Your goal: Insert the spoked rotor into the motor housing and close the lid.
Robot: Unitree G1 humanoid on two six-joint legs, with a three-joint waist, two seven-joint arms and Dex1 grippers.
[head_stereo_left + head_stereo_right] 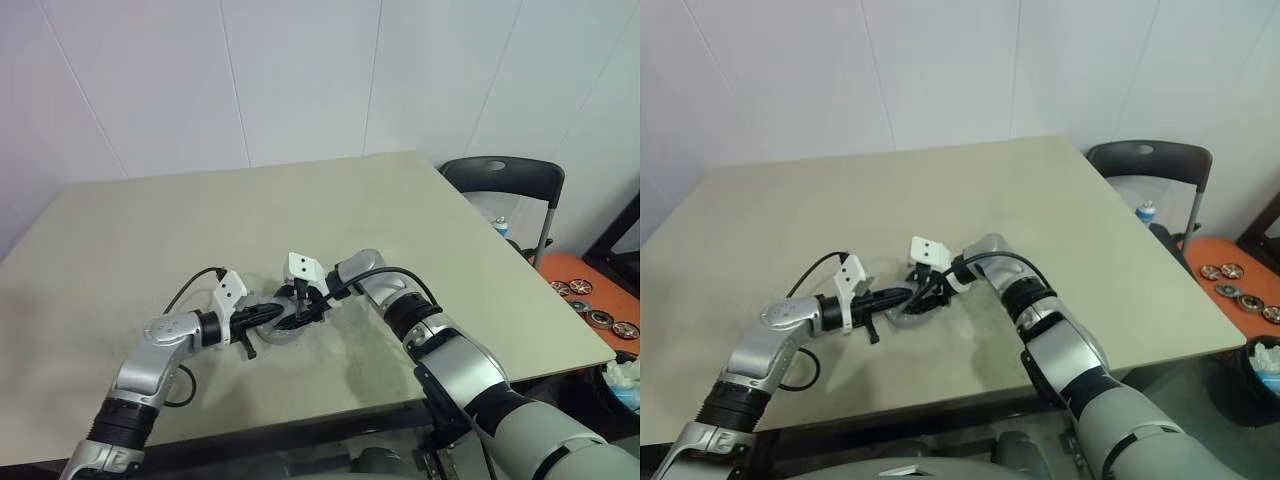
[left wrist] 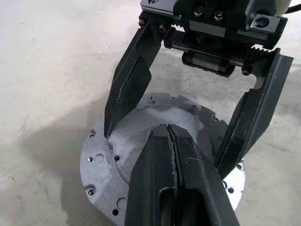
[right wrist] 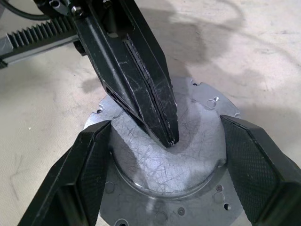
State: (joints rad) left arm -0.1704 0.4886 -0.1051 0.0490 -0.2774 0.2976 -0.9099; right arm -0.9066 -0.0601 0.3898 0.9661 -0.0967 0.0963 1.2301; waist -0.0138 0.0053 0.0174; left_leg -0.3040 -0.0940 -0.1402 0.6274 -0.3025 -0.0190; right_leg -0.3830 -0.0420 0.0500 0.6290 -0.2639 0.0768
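Observation:
A silver-grey round lid (image 2: 101, 165) with a raised centre and small holes in its flange lies flat on the tan table (image 1: 200, 220) near the front edge. My left gripper (image 2: 168, 126) is shut, and its joined tips rest on the middle of the lid (image 3: 188, 160). My right gripper (image 3: 165, 122) reaches in from the opposite side and is open, with one finger on each side of the raised centre. Whether its pads touch the lid I cannot tell. In the head views both grippers meet over the lid (image 1: 283, 335). The spoked rotor and the motor housing are hidden.
A black cable (image 1: 190, 285) loops from my left wrist over the table. Off the table's right edge stand a black chair (image 1: 505, 180) and an orange tray (image 1: 590, 290) holding round parts. Bare tabletop stretches behind and to both sides.

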